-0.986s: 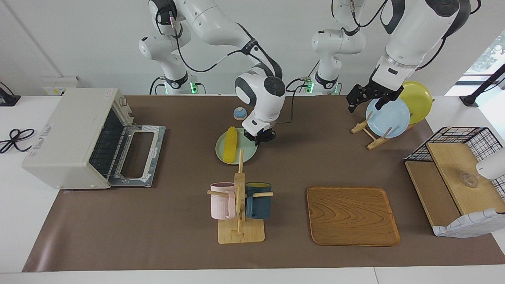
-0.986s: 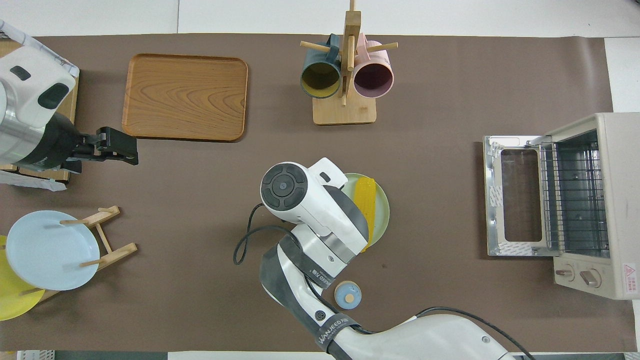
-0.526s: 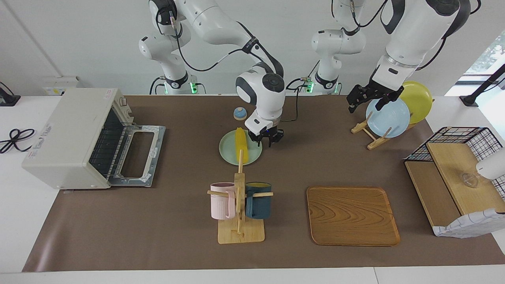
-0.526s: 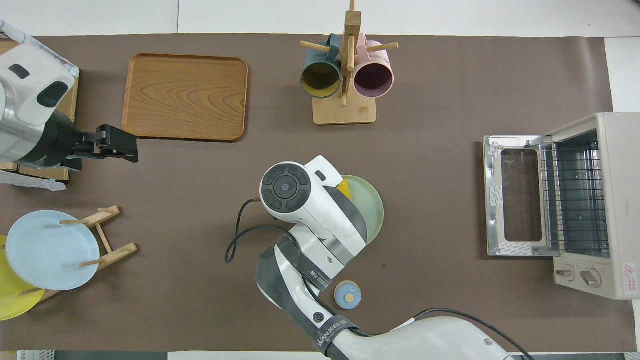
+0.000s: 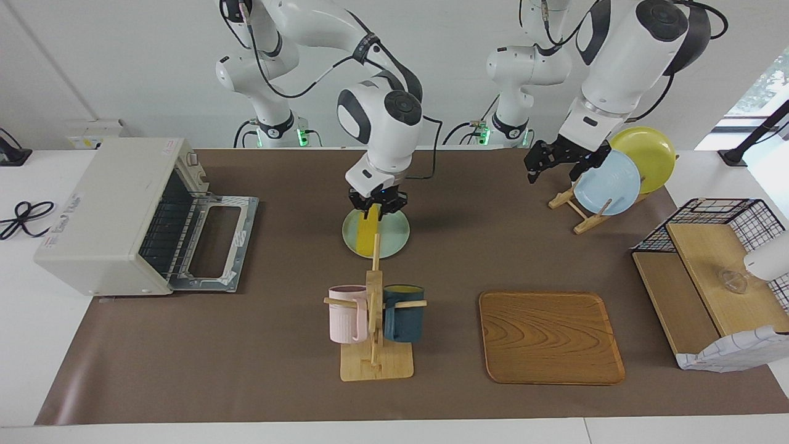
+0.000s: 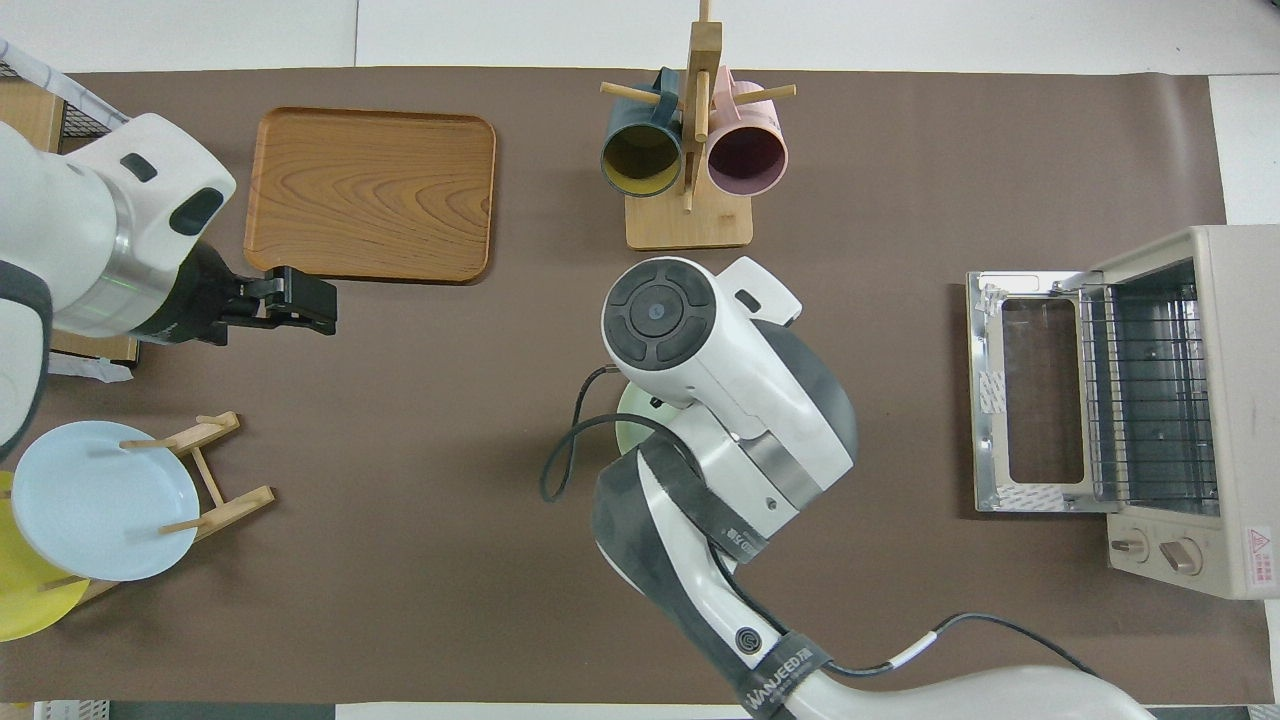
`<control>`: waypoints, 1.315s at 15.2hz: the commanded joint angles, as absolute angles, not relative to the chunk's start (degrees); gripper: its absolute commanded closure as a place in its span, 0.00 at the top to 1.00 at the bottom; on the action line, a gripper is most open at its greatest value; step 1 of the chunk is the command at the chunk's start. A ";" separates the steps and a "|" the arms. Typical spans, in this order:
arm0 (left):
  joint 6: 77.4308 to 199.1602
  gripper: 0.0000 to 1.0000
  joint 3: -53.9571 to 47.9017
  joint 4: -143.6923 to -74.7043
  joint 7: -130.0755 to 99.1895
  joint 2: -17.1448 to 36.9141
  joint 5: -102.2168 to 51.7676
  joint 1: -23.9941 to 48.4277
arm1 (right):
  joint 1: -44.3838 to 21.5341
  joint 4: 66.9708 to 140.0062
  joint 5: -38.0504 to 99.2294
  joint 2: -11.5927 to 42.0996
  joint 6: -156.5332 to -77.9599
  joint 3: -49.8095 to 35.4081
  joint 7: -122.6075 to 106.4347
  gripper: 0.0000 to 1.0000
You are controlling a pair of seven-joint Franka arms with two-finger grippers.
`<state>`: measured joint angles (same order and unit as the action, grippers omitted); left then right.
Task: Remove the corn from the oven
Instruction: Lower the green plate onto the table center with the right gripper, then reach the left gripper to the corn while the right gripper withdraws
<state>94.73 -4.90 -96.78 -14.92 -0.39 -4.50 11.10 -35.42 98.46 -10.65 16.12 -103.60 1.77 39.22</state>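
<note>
Now | corn [image 5: 368, 237] lies on green plate [image 5: 394, 235], out of the oven [image 5: 105, 209]; my right gripper [image 5: 377, 208] over its end, clenched or released I cannot tell | rise straight, slowly, so cob does not roll; left gripper [image 5: 535, 165] waits released beside blue plate [image 5: 607, 182]

Clearances and obstructions on the table.
Oven [image 5: 108, 216] door lies flat, its mouth unobstructed; bare mat runs between it and the green plate [image 5: 394, 237]. Mug rack [image 5: 375, 320] stands close beside the plate; right gripper [image 5: 376, 208] hangs over it.
</note>
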 commanded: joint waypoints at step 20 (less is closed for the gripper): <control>121.88 1.00 -4.39 -108.80 -33.21 7.90 -7.56 36.99 | -13.28 123.66 -29.27 11.95 -120.93 1.14 28.31 0.00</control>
<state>116.60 -5.30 -107.83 -30.09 5.52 -6.74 33.43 -16.22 121.79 -27.69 13.20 -118.63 1.94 30.60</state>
